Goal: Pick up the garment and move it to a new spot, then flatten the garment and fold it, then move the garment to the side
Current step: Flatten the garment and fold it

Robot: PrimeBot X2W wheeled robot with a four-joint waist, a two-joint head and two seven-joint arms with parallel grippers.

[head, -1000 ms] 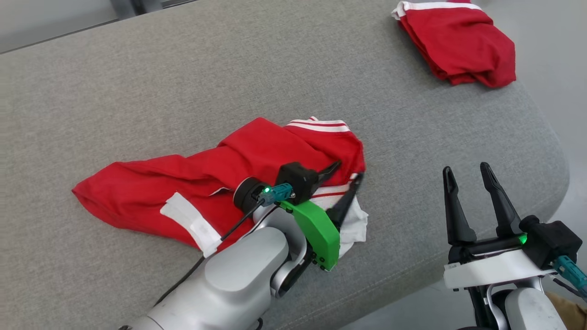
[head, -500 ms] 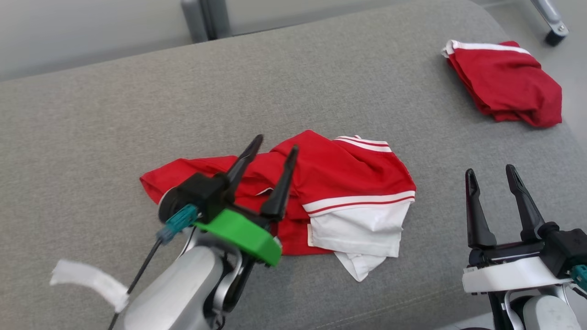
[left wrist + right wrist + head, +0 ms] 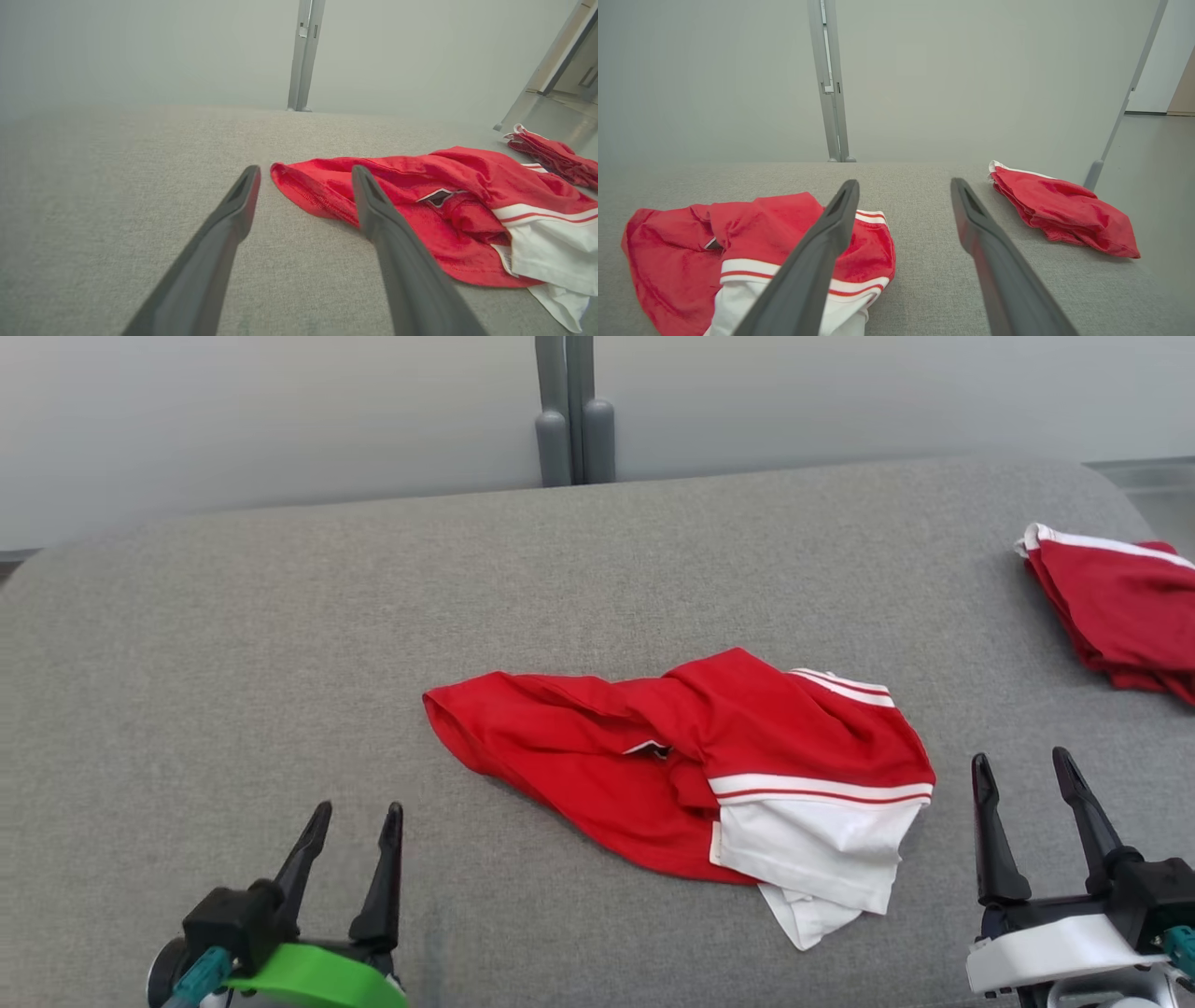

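Note:
A crumpled red garment with white panels and stripes lies loose in the middle of the grey cushioned surface. It appears right of the fingers in the left wrist view as the garment, and at the lower left in the right wrist view as the garment. My left gripper stands open at the lower left, well clear of the cloth, nothing between its fingers. At the lower right my right gripper is open too, just right of the garment's white end.
A second red garment, folded, rests at the surface's far right edge, seen also as the folded garment. A grey post stands behind the surface against a pale wall. Bare grey fabric stretches left of the crumpled garment.
My left gripper has let go of the garment, opened and pulled back to the lower left. The head camera has tilted up, shifting the whole scene. The right gripper stays open.

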